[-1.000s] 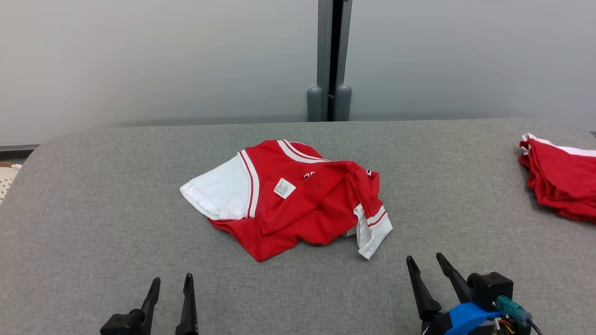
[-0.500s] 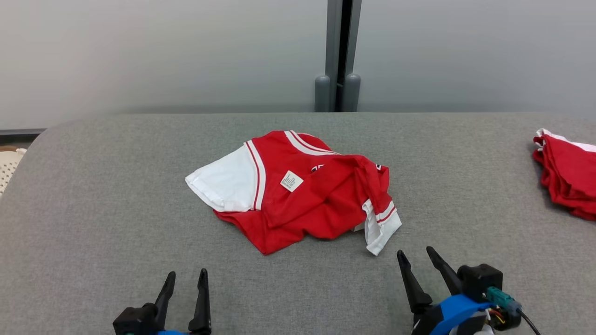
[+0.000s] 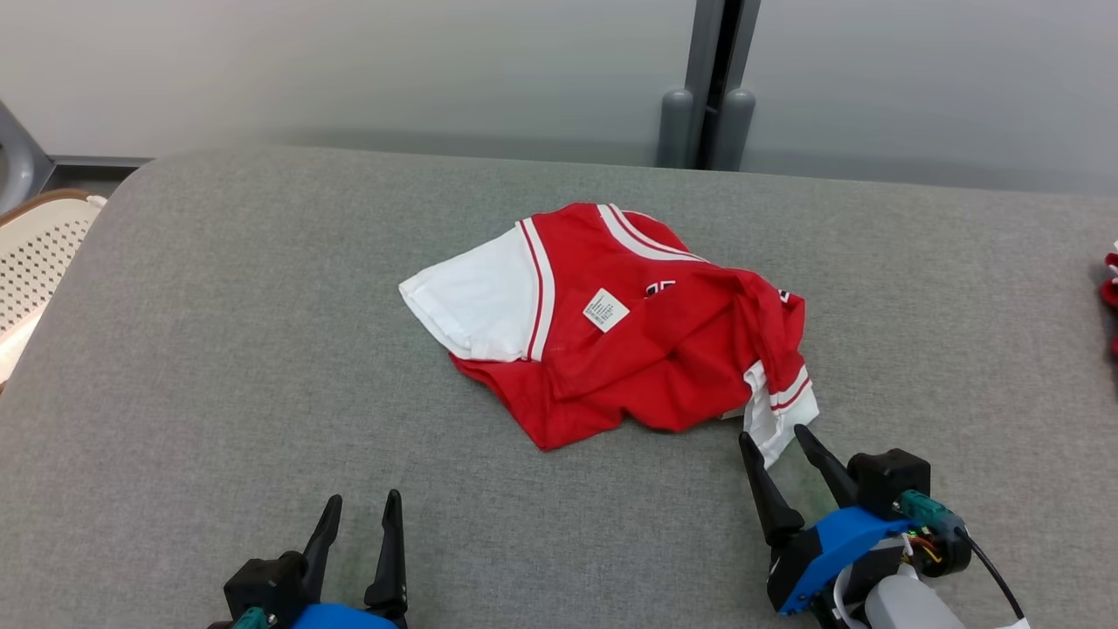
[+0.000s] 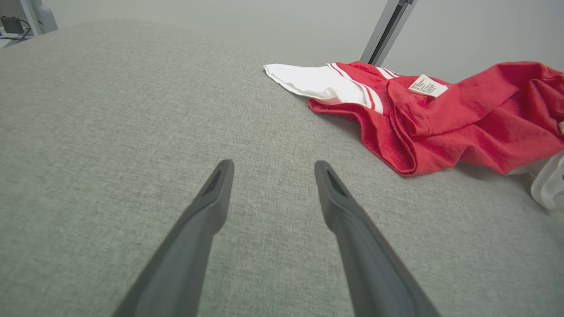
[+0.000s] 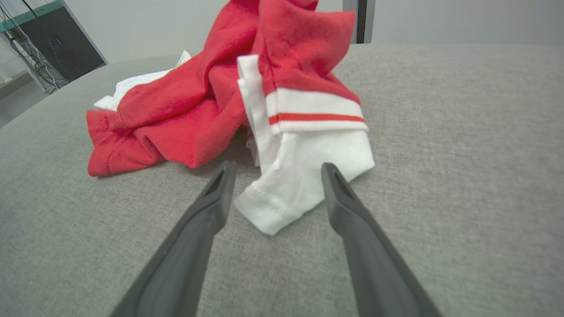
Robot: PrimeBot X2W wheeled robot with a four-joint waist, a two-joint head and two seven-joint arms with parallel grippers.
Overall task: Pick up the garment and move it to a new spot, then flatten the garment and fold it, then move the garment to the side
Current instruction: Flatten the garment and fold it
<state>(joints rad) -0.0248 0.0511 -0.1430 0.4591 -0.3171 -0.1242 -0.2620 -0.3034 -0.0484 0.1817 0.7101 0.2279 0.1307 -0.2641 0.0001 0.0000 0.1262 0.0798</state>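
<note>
The garment point(image 3: 629, 349) is a crumpled red shirt with white sleeves and a white label, lying mid-table. My right gripper point(image 3: 772, 434) is open at its near right corner, with the tips on either side of the end of the striped white sleeve point(image 3: 777, 415). In the right wrist view that sleeve point(image 5: 308, 171) lies on the table between my open right gripper point(image 5: 277, 165) fingers, and nothing is gripped. My left gripper point(image 3: 363, 500) is open over bare cloth, well short of the shirt. In the left wrist view the garment point(image 4: 440, 123) lies ahead and right of that gripper point(image 4: 273, 164).
The grey cloth-covered table point(image 3: 218, 349) has free room to the left and near side. A bit of another red garment point(image 3: 1111, 288) shows at the right edge. A pale woven chair point(image 3: 39, 253) stands off the table's left end. A grey post point(image 3: 707, 122) rises behind.
The head camera has turned, shifting the whole picture right and up. My right gripper has come forward until its tips flank the white sleeve end. Both grippers stay open.
</note>
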